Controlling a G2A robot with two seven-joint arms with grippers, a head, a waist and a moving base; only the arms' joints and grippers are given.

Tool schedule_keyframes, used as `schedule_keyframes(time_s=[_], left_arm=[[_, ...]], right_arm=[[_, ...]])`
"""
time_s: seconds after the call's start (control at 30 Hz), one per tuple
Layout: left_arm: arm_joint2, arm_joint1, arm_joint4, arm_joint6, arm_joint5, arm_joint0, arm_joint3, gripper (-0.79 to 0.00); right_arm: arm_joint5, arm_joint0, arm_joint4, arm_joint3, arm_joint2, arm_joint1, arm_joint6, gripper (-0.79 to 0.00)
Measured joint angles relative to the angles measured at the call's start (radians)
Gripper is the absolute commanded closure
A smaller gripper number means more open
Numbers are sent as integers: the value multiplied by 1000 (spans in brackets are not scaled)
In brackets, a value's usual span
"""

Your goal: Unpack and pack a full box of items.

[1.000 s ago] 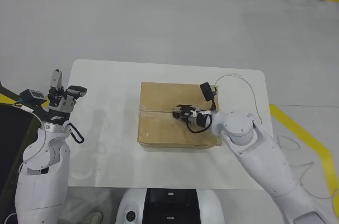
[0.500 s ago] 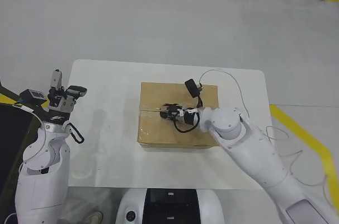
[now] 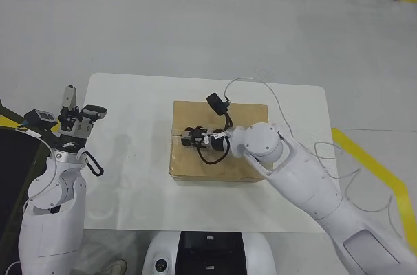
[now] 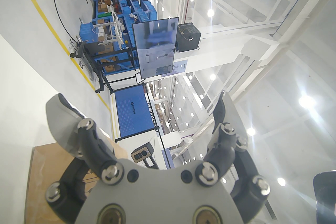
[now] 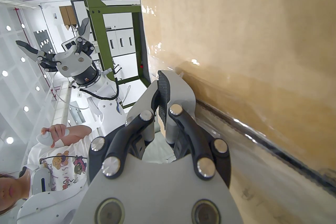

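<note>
The white worktop (image 3: pixel 126 179) had rounded corners and a smooth, matt face. The cardboard box (image 3: pixel 195 161) lay flat at its middle, somewhat toward the far and right sides. That left a broad bare stretch to the left of the box, a fair band along the near edge, and narrower strips at the far edge and on the right. A thin white cable (image 3: pixel 277 96) looped over the far right part of the worktop.

The box was plain brown card, rectangular, with its flaps shut. Glossy clear tape (image 5: pixel 210 109) ran over the seam (image 3: pixel 177 137) where the flaps met. Its long axis ran left to right across the worktop, and the seam followed that axis down the middle of the top face.

The right hand (image 3: pixel 186 137) lay low over the top of the box, pointing left along the seam, near the box's left end. In the right wrist view its ribbed black pads (image 5: pixel 164 93) were pressed together with nothing between them, the tips at the seam line.

The left hand (image 3: pixel 83 102) was held above the left edge of the worktop, well apart from the box, pointing upward. Its fingers were spread wide and held nothing.
</note>
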Motion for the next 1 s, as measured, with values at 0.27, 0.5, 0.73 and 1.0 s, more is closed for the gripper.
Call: schedule_keyframes(time_s=[0.27, 0.5, 0.73, 1.0], left_arm=[[0, 0, 0, 0, 0, 0, 0, -785], [0, 0, 0, 0, 0, 0, 0, -785], [0, 0, 0, 0, 0, 0, 0, -785], [0, 0, 0, 0, 0, 0, 0, -785]], right_arm=[[-5, 58, 9, 52, -54, -40, 0, 0], [-18, 99, 15, 106, -99, -76, 14, 0], [-22, 125, 11, 152, -121, -103, 23, 0], [-31, 129, 16, 163, -103, -117, 30, 0]])
